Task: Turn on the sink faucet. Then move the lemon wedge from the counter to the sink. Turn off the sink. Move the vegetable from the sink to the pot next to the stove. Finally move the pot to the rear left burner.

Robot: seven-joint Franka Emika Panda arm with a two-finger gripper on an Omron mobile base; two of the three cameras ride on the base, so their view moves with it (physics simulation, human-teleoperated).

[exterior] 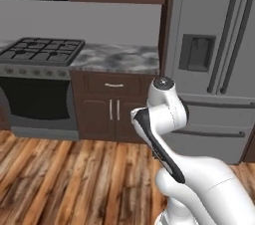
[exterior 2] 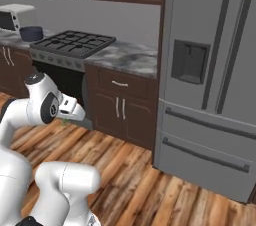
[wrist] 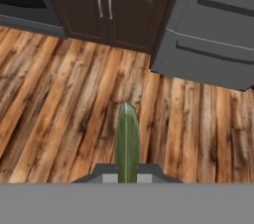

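A long green vegetable (wrist: 127, 139) sticks out from between the jaws of my gripper (wrist: 127, 174), which is shut on it and hangs over the wooden floor. The black stove (exterior: 42, 50) (exterior 2: 75, 42) stands ahead on the left. Beside the stove's far side, a dark pot (exterior 2: 31, 33) sits on the counter (exterior 2: 125, 57). The marbled counter (exterior: 117, 58) also runs between the stove and the fridge. The sink, the sink faucet and the lemon wedge are out of view.
A tall grey fridge (exterior: 214, 59) (exterior 2: 210, 70) stands on the right, its lower drawers near the hand (wrist: 213, 34). Brown cabinet doors (exterior: 113, 109) (wrist: 104, 5) lie under the counter. A white appliance (exterior 2: 15, 15) stands behind the pot. Wooden floor (wrist: 59, 99) spreads below.
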